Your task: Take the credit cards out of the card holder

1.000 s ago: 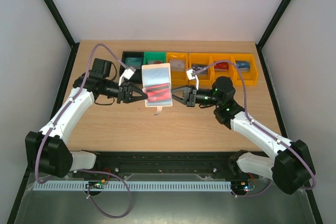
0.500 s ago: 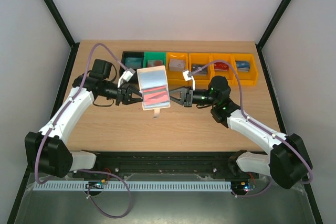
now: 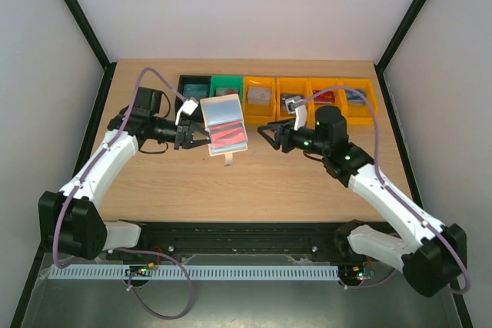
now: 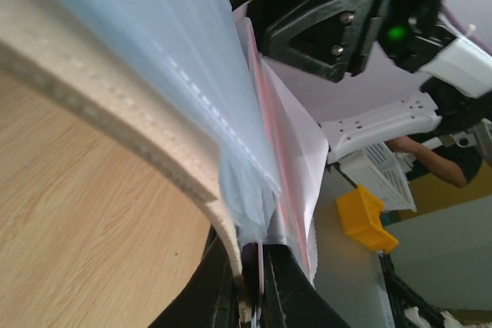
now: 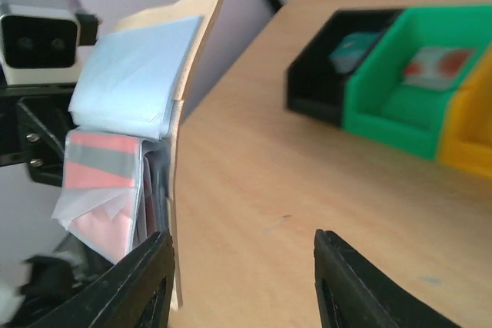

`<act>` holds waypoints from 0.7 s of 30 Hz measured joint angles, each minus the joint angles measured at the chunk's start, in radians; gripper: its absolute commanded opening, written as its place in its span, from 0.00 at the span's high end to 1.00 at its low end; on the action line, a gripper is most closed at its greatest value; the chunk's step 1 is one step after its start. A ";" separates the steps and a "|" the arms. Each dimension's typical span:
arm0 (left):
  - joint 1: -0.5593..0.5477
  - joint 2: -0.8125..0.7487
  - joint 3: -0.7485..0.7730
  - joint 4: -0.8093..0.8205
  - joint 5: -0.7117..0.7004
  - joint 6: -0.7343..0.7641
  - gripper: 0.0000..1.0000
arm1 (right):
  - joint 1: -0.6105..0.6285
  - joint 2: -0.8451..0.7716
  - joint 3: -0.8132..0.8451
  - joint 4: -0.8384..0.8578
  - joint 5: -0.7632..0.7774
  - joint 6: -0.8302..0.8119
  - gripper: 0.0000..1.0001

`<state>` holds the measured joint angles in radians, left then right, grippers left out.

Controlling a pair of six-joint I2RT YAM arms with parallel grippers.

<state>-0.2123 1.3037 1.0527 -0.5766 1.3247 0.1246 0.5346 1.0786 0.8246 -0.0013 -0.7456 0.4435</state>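
Currently: red card [image 3: 228, 139] in card holder [image 3: 224, 115]; cards [image 3: 260, 95] in bins [image 3: 360, 118].

Card holder [image 3: 225, 125] was held unfolded above the table [image 3: 254, 190], left of centre, gripped at its left edge by the left gripper [image 3: 192, 137]. The right gripper [image 3: 265, 136] was to the holder's right, apart from it, with nothing between its spread jaws. One card [image 3: 228, 137] sat in the holder's near panel. Behind the holder, a row of bins [image 3: 277, 109] ran along the table's far edge. Credit cards [image 3: 260, 95] lay in several bins.
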 measured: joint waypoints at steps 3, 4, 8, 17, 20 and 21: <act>0.004 0.000 -0.005 0.029 -0.039 -0.037 0.98 | -0.002 -0.076 0.002 -0.074 0.148 -0.069 0.45; 0.004 0.000 -0.005 0.039 -0.051 -0.047 0.98 | 0.012 -0.100 0.003 -0.087 0.194 -0.097 0.43; 0.004 0.000 -0.005 0.057 -0.091 -0.068 0.98 | 0.185 -0.138 0.021 -0.097 0.362 -0.229 0.41; 0.004 0.000 -0.005 0.063 -0.119 -0.076 0.98 | 0.566 -0.086 0.002 0.064 0.765 -0.712 0.36; 0.004 0.000 -0.005 0.063 -0.121 -0.076 0.98 | 0.633 -0.057 -0.036 0.137 0.836 -0.875 0.32; 0.004 0.000 -0.005 0.063 -0.121 -0.076 0.98 | 0.641 -0.046 -0.049 0.157 0.856 -0.924 0.32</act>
<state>-0.2081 1.3037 1.0477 -0.5140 1.2037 0.0483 1.1759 1.0328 0.7757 0.1555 0.1108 -0.4808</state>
